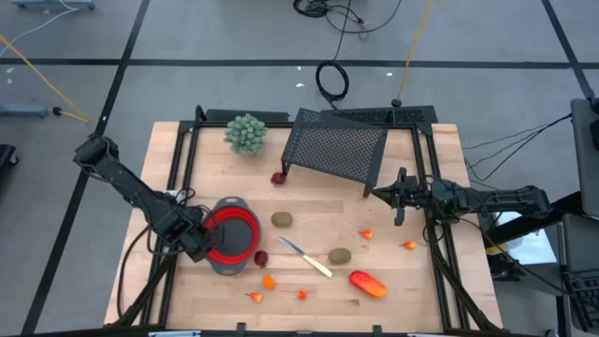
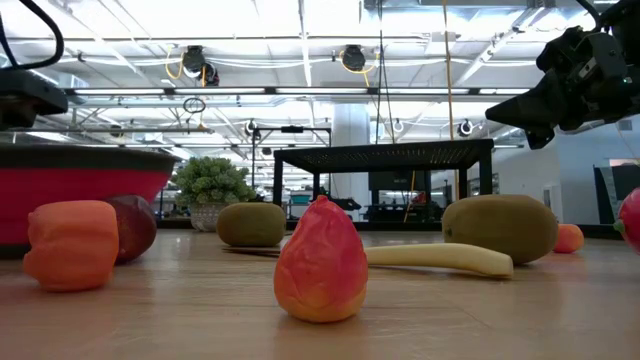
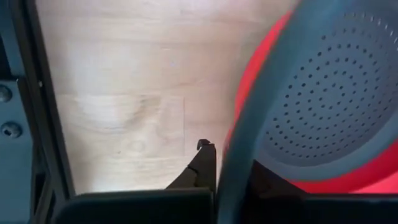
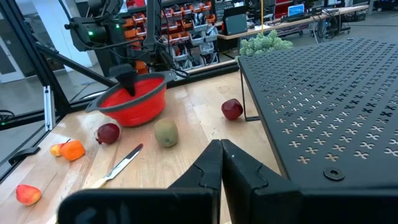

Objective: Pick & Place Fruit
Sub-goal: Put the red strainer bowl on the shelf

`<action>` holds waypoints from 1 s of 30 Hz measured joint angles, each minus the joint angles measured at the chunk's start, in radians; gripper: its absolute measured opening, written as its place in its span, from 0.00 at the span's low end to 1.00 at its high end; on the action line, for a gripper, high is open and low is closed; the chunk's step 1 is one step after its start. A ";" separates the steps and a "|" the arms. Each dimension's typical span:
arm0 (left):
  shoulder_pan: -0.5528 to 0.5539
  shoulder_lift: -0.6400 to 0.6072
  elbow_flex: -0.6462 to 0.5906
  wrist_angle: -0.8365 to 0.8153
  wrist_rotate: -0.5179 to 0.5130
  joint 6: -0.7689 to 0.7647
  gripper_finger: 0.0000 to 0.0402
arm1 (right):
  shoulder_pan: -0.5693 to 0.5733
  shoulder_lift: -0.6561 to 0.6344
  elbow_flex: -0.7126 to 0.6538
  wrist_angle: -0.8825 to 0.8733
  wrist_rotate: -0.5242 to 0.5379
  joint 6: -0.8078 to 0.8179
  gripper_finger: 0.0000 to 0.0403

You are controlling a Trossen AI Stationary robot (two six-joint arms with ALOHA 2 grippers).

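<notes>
Progress: none of the fruit placed yet, by the look of it; the round red colander-style bowl with grey rim (image 1: 234, 234) shows only its perforated bottom in the left wrist view, no fruit inside as far as I can see.

Left gripper (image 1: 201, 236) is at the bowl's left edge, fingers pinched together on the grey rim; so it grips the bowl, not fruit.

Right gripper (image 4: 221, 163) hangs above the table's right side beside the black perforated metal rack (image 1: 337, 145), fingers together, empty.

Fruit lies loose on the wooden table (image 1: 412, 290):
- two brown kiwi ovals (image 1: 282, 220) mid-table, either side of the slim pale-handled knife (image 1: 307, 259);
- dark red round piece (image 1: 261, 258) just beside the bowl; another (image 1: 278, 178) near the rack;
- long orange-red piece (image 1: 368, 284) front right;
- small orange bits (image 1: 269, 281) along the front and right.

Judgement: all pick-and-place is left.
</notes>
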 joint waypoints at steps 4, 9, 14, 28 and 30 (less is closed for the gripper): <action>-0.001 -0.010 0.002 0.002 -0.021 0.007 0.03 | 0.000 0.000 0.000 0.000 0.000 0.000 0.00; -0.001 -0.034 0.046 -0.055 -0.050 0.034 0.01 | 0.000 0.000 0.000 0.000 0.000 0.000 0.00; -0.002 -0.067 0.115 -0.162 -0.127 0.058 0.00 | 0.000 0.000 0.000 0.000 0.000 0.000 0.00; -0.002 -0.073 0.302 -0.308 -0.645 0.142 0.00 | 0.000 0.000 0.000 0.000 0.000 0.000 0.00; -0.002 -0.073 0.315 -0.303 -0.727 0.173 0.00 | 0.000 0.000 0.000 0.000 0.000 0.000 0.00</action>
